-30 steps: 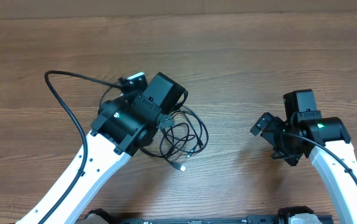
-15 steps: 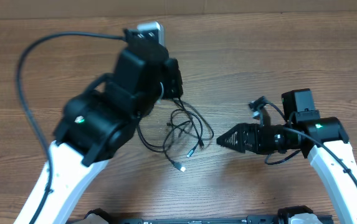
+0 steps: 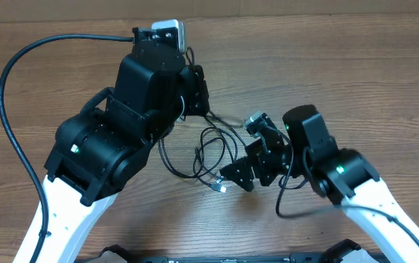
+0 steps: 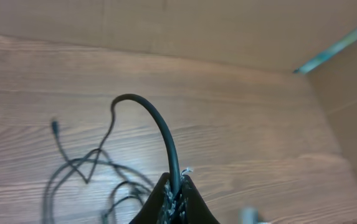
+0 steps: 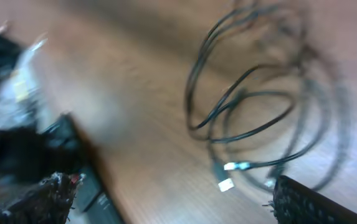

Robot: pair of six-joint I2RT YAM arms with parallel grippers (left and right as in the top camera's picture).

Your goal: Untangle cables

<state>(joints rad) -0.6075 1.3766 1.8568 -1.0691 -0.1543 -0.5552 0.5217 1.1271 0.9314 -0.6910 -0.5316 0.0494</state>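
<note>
At the middle of the table, the cables lie in a loose knot of loops betw. the two arms. L gripper is pressed together, pinching one cord right at its tips. The cord arcs up & over from the pinch, then drops toward the pile; looks like it's raised to pull one strand clear of the rest. R gripper is spread wide w/ nothing in it, well above the table by the near side of the tangle, a bright plug just ahead of its fingers. My read: R is on its way to take the raised cord, so the arms can draw apart. Step in hand: 2nd grip, not yet made. Knot's not undone; loops cross in several spots. Risk: R could close on two strands at once & tighten it.
</note>
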